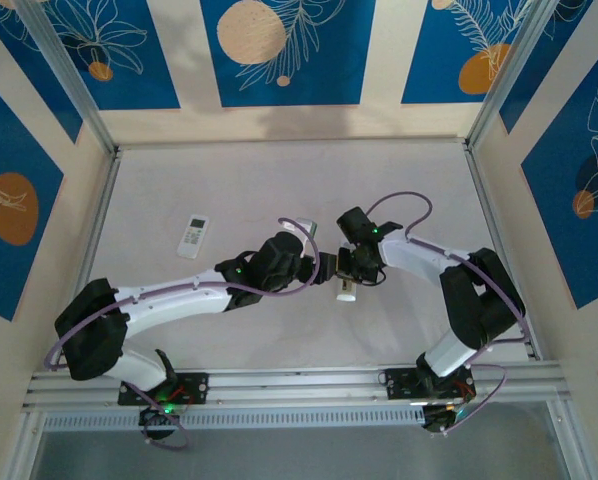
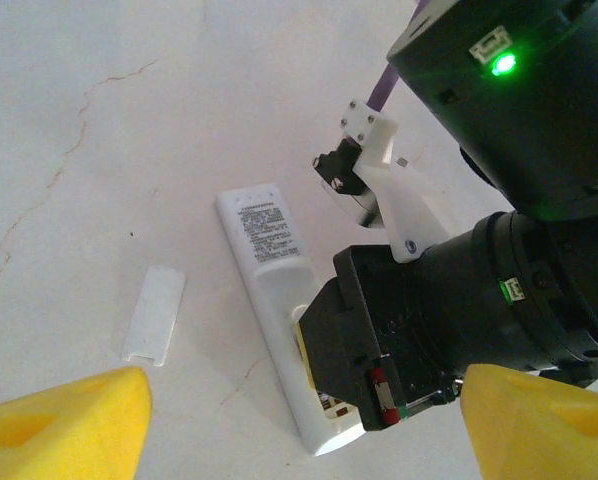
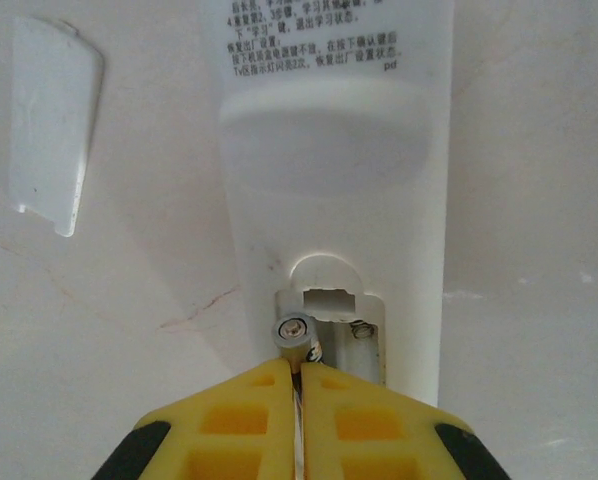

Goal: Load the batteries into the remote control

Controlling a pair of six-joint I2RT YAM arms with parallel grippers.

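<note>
From above, my two arms are meeting near the middle of the table point(image 1: 229, 180). My right claw point(image 1: 349, 280) is pointing down onto the remote control point(image 1: 346, 294), whose white end is peeking out beneath it. My left claw point(image 1: 326, 267) is hovering just beside it on the left. A second remote point(image 1: 193, 237) is lying well apart toward the far left, and I judge it has no part in this step.

Through my left wrist camera, my left claw point(image 2: 299, 425) is standing released, its yellow fingertips point(image 2: 64, 425) spread wide with nothing gripped. I judge it is waiting close by so it can steady the remote control if it slides. The remote control is lying label side up, so the battery bay is facing upward, and the black body of my right claw is covering that bay. The battery cover point(image 2: 154, 315) is lying flat on the table just left of the remote control, leaving the bay open.

Through my right wrist camera, my right claw is clenched, its fingers point(image 3: 249, 410) pressed together. Their tips are touching a battery point(image 3: 293, 330), whose metal end is showing in the left slot of the open bay. Closed this tightly, I am probably pressing it home rather than pinching it. The right slot point(image 3: 361, 345) is showing a spring; I cannot tell whether it is filled.
</note>
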